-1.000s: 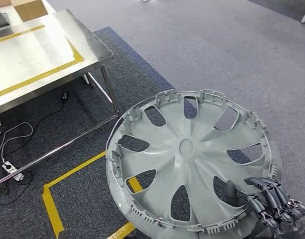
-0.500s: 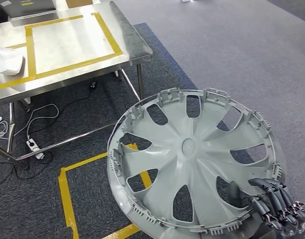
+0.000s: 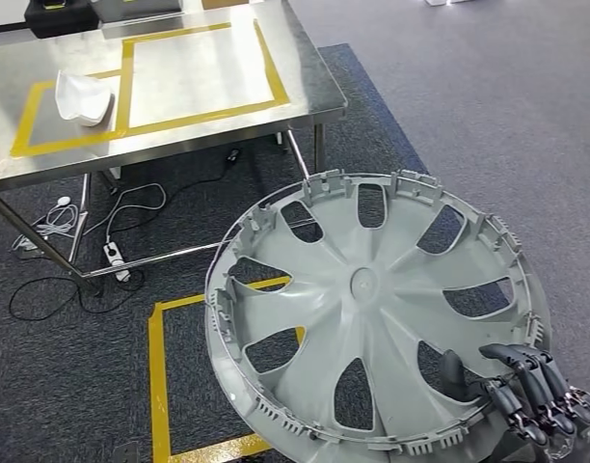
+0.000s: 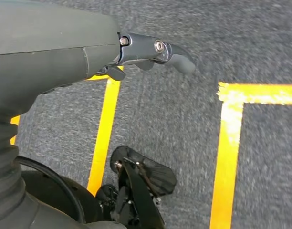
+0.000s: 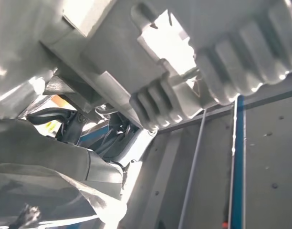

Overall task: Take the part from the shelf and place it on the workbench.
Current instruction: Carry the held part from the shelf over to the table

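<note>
The part is a large grey wheel cover (image 3: 364, 289) with several spoke openings, held tilted above the floor in the head view. My right hand (image 3: 528, 391) grips its near right rim, dark fingers curled over the edge and the thumb pressed on the inner face. Close up in the right wrist view are the cover's ribbed rim clips (image 5: 166, 95) and the hand's grey cover (image 5: 47, 162). The steel workbench (image 3: 307, 82) stands at the upper left, marked with yellow tape rectangles. My left hand (image 4: 148, 50) hangs over the carpet, holding nothing, fingers stretched out.
A white curved piece (image 3: 79, 96) lies on the workbench's left taped field, and a black case (image 3: 59, 14) sits at its far edge. A power strip with cables (image 3: 114, 256) lies under the bench. Yellow floor tape (image 3: 157, 376) outlines a box on the dark carpet.
The camera has turned, so the workbench has slid rightward and more of its top shows, including the white piece. The wheel cover stays in my right hand's grip.
</note>
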